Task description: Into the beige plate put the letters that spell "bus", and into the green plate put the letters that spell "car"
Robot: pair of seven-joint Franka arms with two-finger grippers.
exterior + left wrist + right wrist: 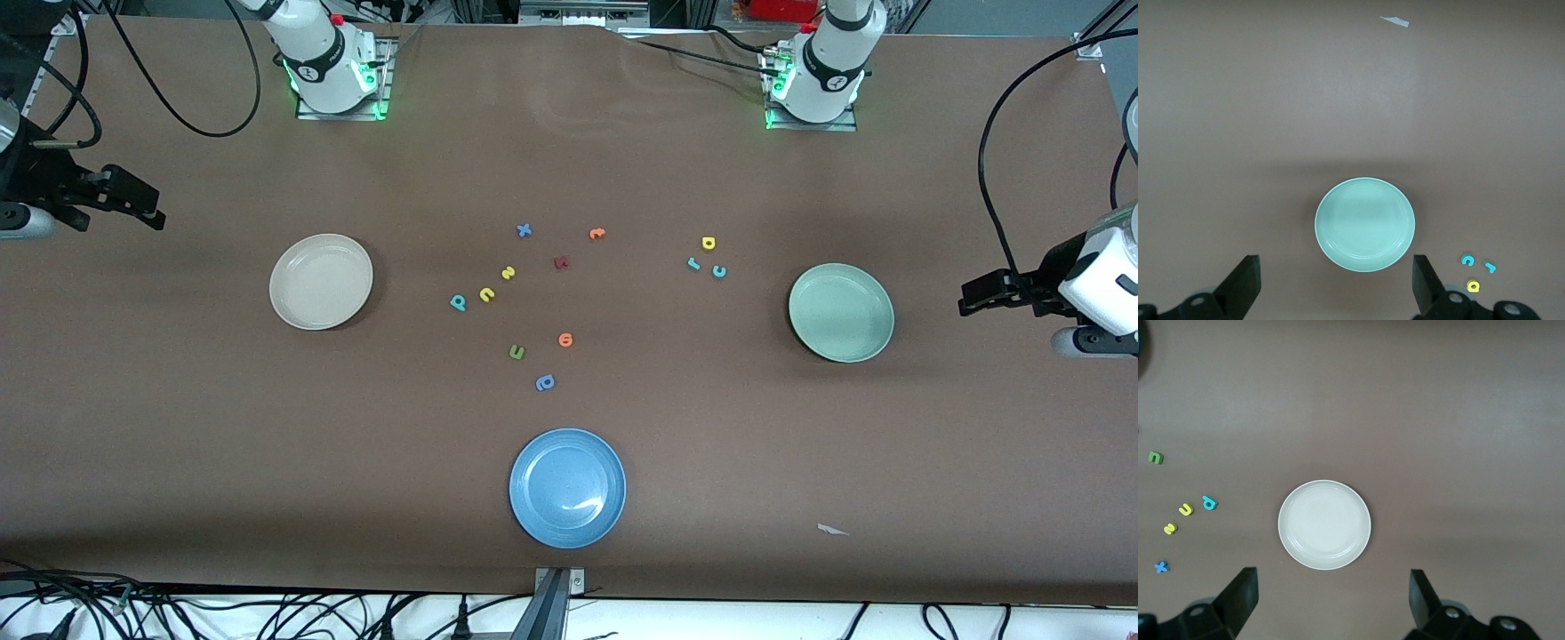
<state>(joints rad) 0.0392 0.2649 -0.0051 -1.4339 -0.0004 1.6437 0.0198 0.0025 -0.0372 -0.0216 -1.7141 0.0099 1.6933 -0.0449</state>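
Observation:
The beige plate (321, 281) (1324, 525) lies empty toward the right arm's end. Beside it are the teal "b" (458, 302) (1209, 502), yellow "u" (487, 294) (1186, 510) and yellow "s" (508, 273) (1170, 529). The green plate (841, 312) (1365, 225) lies empty toward the left arm's end. Close to it sit the yellow "a" (709, 242) (1473, 287), teal "r" (693, 263) (1490, 267) and teal "c" (719, 271) (1467, 260). My right gripper (151, 209) (1331, 600) hangs open and empty, raised over the table's end by the beige plate. My left gripper (971, 298) (1336, 283) hangs open and empty by the green plate.
A blue plate (567, 487) lies nearest the front camera. Mid-table lie a blue "x" (524, 230), an orange letter (597, 233), a dark red letter (561, 262), another orange letter (565, 339), a green "u" (517, 352) and a periwinkle letter (545, 383). A paper scrap (832, 530) lies near the front edge.

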